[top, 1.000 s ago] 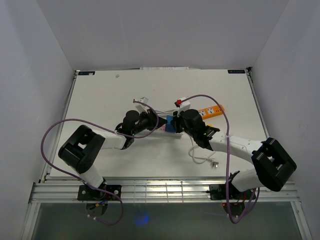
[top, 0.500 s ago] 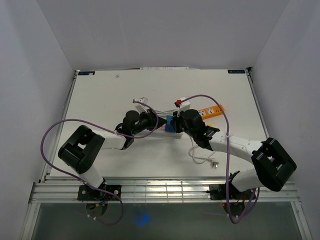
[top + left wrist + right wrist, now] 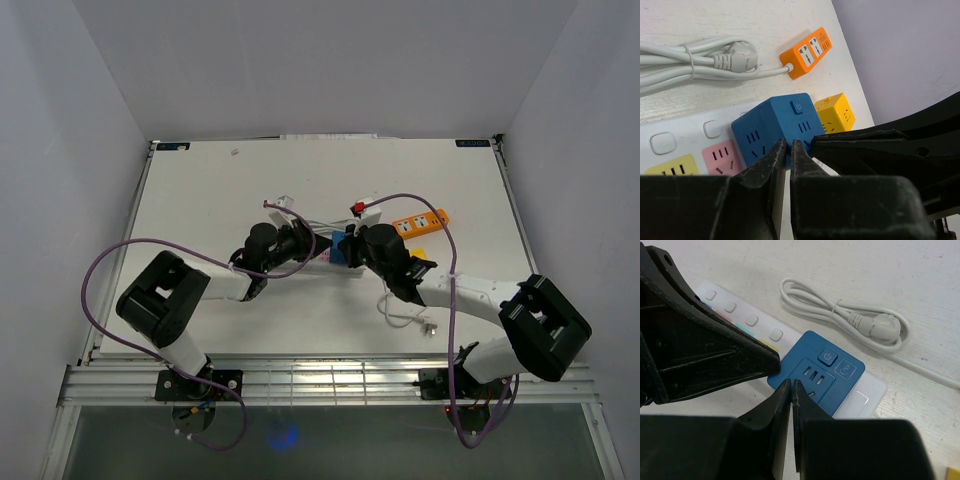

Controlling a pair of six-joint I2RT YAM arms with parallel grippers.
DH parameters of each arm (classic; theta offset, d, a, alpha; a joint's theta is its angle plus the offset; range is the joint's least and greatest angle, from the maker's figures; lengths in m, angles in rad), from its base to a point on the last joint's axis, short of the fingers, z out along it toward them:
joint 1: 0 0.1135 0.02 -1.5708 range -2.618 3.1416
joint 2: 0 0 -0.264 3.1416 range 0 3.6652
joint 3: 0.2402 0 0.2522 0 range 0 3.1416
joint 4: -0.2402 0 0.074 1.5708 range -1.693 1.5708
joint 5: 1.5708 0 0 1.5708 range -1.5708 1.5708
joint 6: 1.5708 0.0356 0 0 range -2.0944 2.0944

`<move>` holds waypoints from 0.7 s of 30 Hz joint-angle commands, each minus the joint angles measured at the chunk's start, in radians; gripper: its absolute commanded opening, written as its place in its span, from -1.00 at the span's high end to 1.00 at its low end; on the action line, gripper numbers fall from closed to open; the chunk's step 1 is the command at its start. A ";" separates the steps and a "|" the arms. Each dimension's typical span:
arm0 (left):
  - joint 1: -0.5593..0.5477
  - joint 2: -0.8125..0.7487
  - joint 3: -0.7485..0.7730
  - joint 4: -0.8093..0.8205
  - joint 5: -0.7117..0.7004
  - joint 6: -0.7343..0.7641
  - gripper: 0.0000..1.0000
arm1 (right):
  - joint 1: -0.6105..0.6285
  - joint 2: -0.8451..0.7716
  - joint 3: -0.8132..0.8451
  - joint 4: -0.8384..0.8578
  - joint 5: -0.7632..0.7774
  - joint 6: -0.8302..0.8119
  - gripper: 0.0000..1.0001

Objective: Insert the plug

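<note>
**Two tools close in on the blue plug**

We see the blue cube plug [image 3: 775,122] sitting on the white power strip [image 3: 680,142], near one end of it, on the desk [image 3: 715,15]. The left tool [image 3: 790,145] and the right tool [image 3: 791,385] reach it from opposite sides. Each has its fingers drawn to a narrow slit, gripping nothing, with the tips at the cube's edge. An orange strip [image 3: 806,52], a yellow cube [image 3: 835,114] and a bundled white cable [image 3: 690,62] lie beyond.
</note>
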 commanded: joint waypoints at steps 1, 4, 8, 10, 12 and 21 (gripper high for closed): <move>-0.004 0.005 -0.034 -0.075 0.000 0.016 0.62 | 0.012 -0.003 -0.069 -0.054 0.006 0.035 0.78; -0.004 0.002 -0.039 -0.071 0.003 0.014 0.63 | 0.012 -0.017 -0.098 -0.039 0.009 0.045 0.78; -0.005 -0.003 -0.045 -0.069 0.005 0.013 0.64 | 0.012 -0.017 -0.109 -0.037 0.006 0.052 0.78; -0.005 -0.003 -0.047 -0.069 0.006 0.013 0.64 | 0.014 -0.006 -0.109 -0.036 0.006 0.055 0.78; -0.005 0.002 -0.045 -0.069 0.008 0.016 0.64 | 0.012 0.014 -0.100 -0.039 0.007 0.051 0.78; -0.005 0.025 -0.030 -0.069 0.023 0.014 0.65 | 0.011 0.063 -0.071 -0.057 0.012 0.064 0.78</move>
